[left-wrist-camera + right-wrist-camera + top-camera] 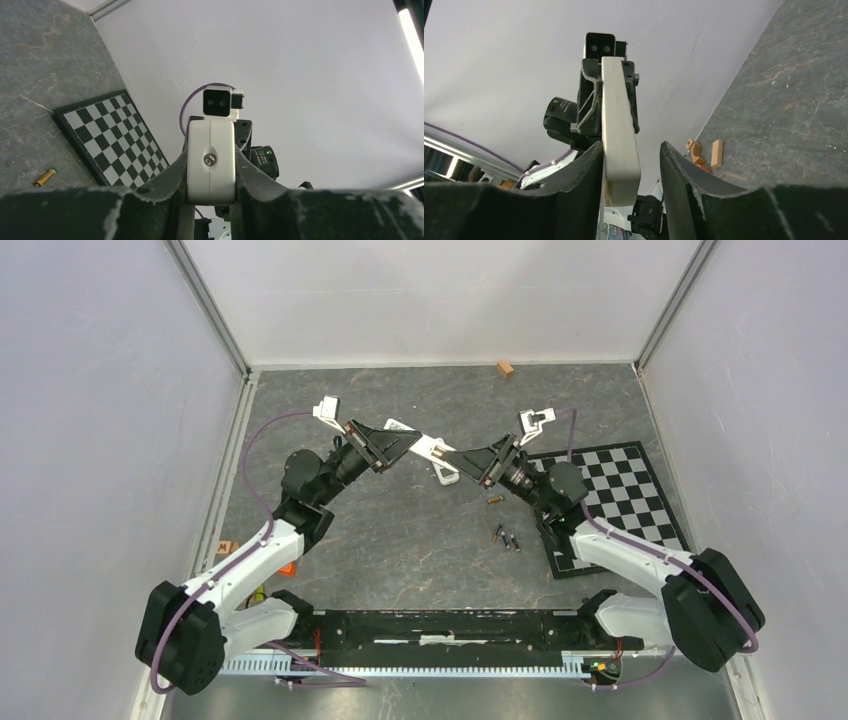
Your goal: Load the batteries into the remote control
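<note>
A battery already looks loaded: the remote control (437, 451) is held toward the counter's (400, 540) 12 o'clock, clamped by the left gripper (413, 445), with the right gripper (461, 463) loosely apart around its other end, while four batteries (506, 538) lie at its 4 o'clock.

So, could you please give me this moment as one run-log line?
left claw: shut on remote control | right claw: open around its other end | batteries: one loaded, rest lying on table
</note>
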Tool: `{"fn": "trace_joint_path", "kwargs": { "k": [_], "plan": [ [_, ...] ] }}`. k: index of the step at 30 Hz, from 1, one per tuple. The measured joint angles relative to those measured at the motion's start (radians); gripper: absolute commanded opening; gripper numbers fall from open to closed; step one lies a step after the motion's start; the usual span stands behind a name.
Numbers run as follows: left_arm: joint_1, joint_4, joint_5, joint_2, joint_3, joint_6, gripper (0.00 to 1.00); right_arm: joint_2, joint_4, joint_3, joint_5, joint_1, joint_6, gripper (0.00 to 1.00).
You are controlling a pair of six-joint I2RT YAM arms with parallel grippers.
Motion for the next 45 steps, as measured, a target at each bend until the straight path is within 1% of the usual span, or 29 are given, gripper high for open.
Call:
{"fn": "trace_joint_path", "kwargs": {
  "k": [1,3,4,6,7,8,10,13,21,24,27,29,32,34,36,40,45],
  "plan": [
    [0.004,0.003,-0.002,0.000,0.000,0.002,0.02,0.010,-0.009,0.011,-0.002,-0.003,0.002,0.55],
    [0.006,0.005,-0.003,0.001,0.000,0.008,0.02,0.028,-0.026,0.027,-0.004,-0.004,0.005,0.55],
    [0.008,0.005,-0.004,0.001,0.000,0.016,0.02,0.034,-0.030,0.030,-0.005,-0.005,0.006,0.54],
    [0.010,-0.006,-0.008,0.002,0.000,0.033,0.02,0.044,-0.034,0.032,-0.008,-0.004,0.013,0.49],
    [0.010,-0.013,-0.011,0.002,0.000,0.042,0.02,0.046,-0.038,0.032,-0.009,-0.005,0.014,0.48],
    [0.009,-0.027,-0.016,0.002,0.000,0.057,0.02,0.047,-0.050,0.032,-0.010,-0.005,0.016,0.48],
    [0.008,-0.056,-0.028,0.002,0.000,0.084,0.02,0.047,-0.075,0.032,-0.011,-0.005,0.014,0.53],
    [0.004,-0.101,-0.040,0.002,0.002,0.127,0.02,0.047,-0.125,0.032,-0.011,-0.005,0.014,0.54],
    [0.000,-0.181,-0.069,0.014,0.014,0.205,0.02,0.052,-0.188,0.031,-0.026,-0.012,0.031,0.57],
    [-0.003,-0.219,-0.086,0.014,0.022,0.236,0.02,0.062,-0.206,0.029,-0.034,-0.016,0.047,0.57],
    [-0.006,-0.268,-0.108,0.014,0.036,0.274,0.02,0.069,-0.221,0.018,-0.042,-0.020,0.058,0.50],
    [-0.006,-0.303,-0.127,0.014,0.049,0.303,0.02,0.071,-0.230,0.008,-0.046,-0.023,0.062,0.40],
    [-0.006,-0.339,-0.140,0.014,0.067,0.346,0.02,0.076,-0.238,-0.006,-0.050,-0.025,0.068,0.31],
    [-0.006,-0.363,-0.153,0.014,0.076,0.376,0.02,0.079,-0.237,-0.015,-0.055,-0.027,0.070,0.22],
    [-0.004,-0.399,-0.173,0.015,0.085,0.420,0.02,0.082,-0.231,-0.023,-0.068,-0.028,0.076,0.17],
    [-0.003,-0.495,-0.234,0.019,0.093,0.497,0.02,0.091,-0.218,-0.033,-0.083,-0.028,0.076,0.13],
    [-0.002,-0.611,-0.322,0.019,0.098,0.572,0.02,0.100,-0.218,-0.053,-0.088,-0.027,0.015,0.13]
  ]
}}
